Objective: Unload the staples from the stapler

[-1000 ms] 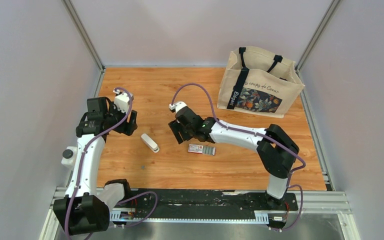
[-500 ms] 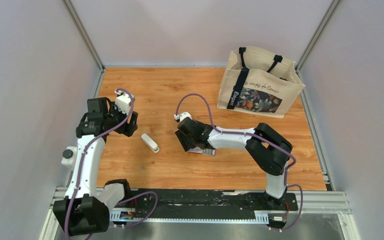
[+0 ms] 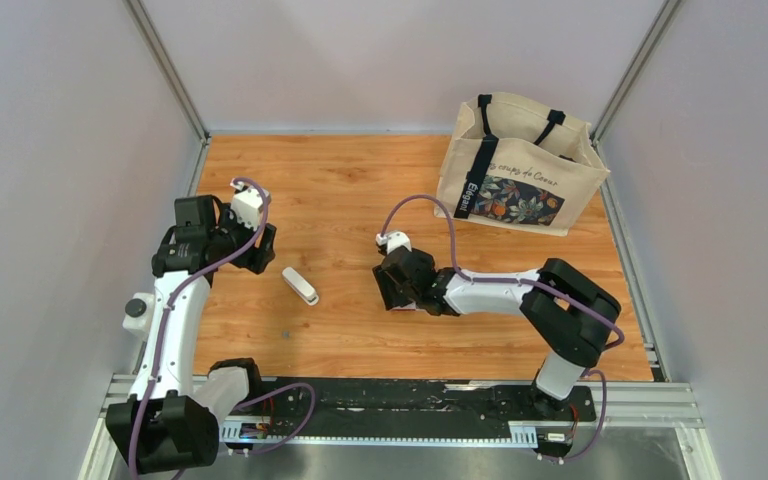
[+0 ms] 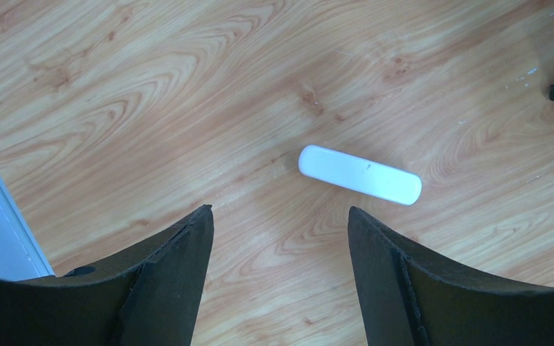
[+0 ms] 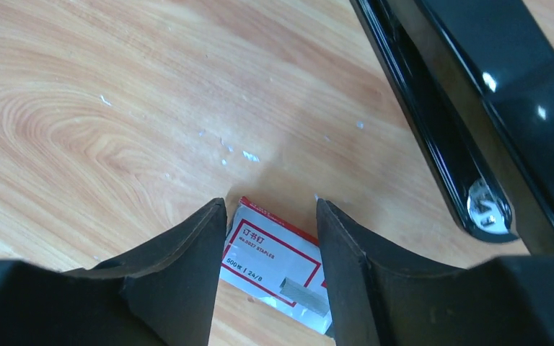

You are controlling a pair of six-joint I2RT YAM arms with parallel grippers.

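Spreading between pale grey walls (image 3: 60, 150), the wood-grain counter (image 3: 330, 180) carries a smooth, rounded white stapler (image 4: 361, 175) beyond the released left hand (image 4: 280, 213). Tiny pale marks (image 5: 250, 156) fleck it by a red-and-white card box (image 5: 274, 252), straddled by the right hand (image 5: 270, 203); I cannot tell whether it grips

White stapler (image 3: 300, 285) lies flat and closed on the table (image 3: 360, 170), left of centre, set at an angle. Tiny pale marks (image 5: 249, 156) lie scattered on the tabletop, apart from it
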